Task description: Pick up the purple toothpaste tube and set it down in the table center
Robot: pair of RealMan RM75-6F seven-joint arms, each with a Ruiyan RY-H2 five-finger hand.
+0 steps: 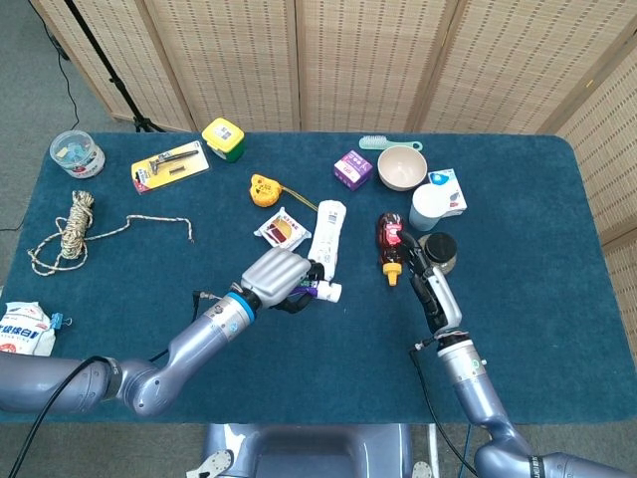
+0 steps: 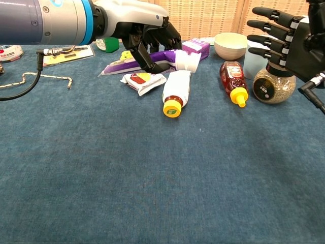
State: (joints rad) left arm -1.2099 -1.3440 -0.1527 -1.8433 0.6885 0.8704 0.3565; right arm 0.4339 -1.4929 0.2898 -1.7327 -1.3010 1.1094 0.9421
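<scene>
My left hand [image 1: 277, 278] [image 2: 144, 38] grips the purple toothpaste tube [image 2: 162, 60] [image 1: 320, 292] and holds it above the cloth, white cap pointing right. In the chest view the tube hangs over a white bottle with a yellow cap [image 2: 175, 90] and a snack packet [image 2: 142, 80]. My right hand [image 1: 430, 286] [image 2: 281, 38] hovers open at the right, fingers spread, holding nothing, just in front of a dark-lidded jar [image 2: 274, 84].
A red sauce bottle [image 2: 231, 79], a white cup [image 1: 428, 207], a bowl [image 1: 401, 167] and a purple box [image 1: 352, 169] crowd the right rear. At the left lie a rope [image 1: 75, 229], a carded tool [image 1: 169, 165] and a yellow-lidded jar [image 1: 223, 139].
</scene>
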